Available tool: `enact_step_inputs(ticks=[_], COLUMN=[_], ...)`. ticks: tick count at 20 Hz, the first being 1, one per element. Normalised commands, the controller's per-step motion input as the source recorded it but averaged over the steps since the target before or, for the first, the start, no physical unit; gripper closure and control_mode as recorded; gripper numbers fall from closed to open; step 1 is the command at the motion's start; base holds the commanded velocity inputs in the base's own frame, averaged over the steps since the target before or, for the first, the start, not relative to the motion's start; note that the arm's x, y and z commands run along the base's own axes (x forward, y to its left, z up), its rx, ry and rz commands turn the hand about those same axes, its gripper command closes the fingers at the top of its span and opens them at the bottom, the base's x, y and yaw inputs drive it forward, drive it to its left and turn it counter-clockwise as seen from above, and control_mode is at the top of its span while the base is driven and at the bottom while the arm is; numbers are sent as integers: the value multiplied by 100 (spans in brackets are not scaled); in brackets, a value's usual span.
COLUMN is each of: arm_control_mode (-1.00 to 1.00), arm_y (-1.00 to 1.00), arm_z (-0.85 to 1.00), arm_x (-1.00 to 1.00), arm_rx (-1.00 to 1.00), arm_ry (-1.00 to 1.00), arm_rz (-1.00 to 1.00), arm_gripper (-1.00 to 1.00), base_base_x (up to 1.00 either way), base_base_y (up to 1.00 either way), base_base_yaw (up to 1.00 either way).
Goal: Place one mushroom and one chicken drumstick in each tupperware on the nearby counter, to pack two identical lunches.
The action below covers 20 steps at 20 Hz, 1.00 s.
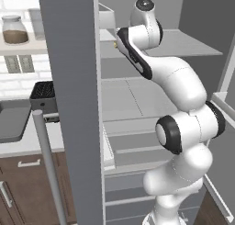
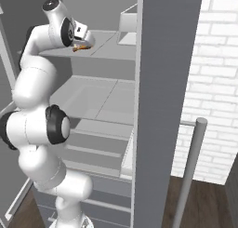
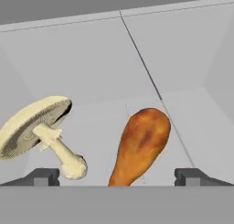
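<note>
I have the arm [image 1: 181,81] reaching into an open fridge, hand up at the top shelf [image 1: 193,45]. In the hand view the gripper [image 3: 117,176] is wide open, holding nothing: fingertips [image 3: 42,176] stand far apart at 7 and 5 o'clock of the frame, and only the drumstick sits fully between them. The chicken drumstick [image 3: 141,143] lies on the pale shelf floor at about 6 o'clock, just right of centre, bulbous end pointing up toward 1 o'clock, thin end running down to the bottom edge; I can't tell if it touches either finger, it looks clear of both. The mushroom [image 3: 39,131] sits at 8 o'clock, tipped over, cap up-left with gills showing, stem angling down toward 5 o'clock, stem end just beside the left-frame fingertip. Mushroom and drumstick are near each other but apart. In the right base view I see the drumstick [image 2: 82,47] as a small orange bit right under the hand on the top shelf. In the left base view the fridge door [image 1: 73,104] stands open at 9 o'clock of the arm; past it, the counter [image 1: 27,143] over brown cabinets carries a grey tupperware [image 1: 11,123] at the frame's left edge, with a black toaster [image 1: 43,96] behind it. A jar [image 1: 14,30] sits on a wall shelf at 10 o'clock.
</note>
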Motion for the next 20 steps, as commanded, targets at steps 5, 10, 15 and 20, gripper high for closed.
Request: enact_step_inputs(ticks=[5, 10, 15, 20], arm_control_mode=[-100, -100, -100, -100], arm_y=[-19, -17, 0, 0], arm_z=[-19, -20, -32, -34], arm_x=[47, 32, -10, -8], arm_rx=[0, 0, 0, 0], arm_ry=[0, 1, 10, 3], arm_rz=[-2, -3, -4, -4], arm_gripper=[-100, -100, -100, -100], base_base_x=[0, 0, 0, 0], base_base_y=[0, 0, 0, 0], base_base_yaw=[0, 0, 0, 0])
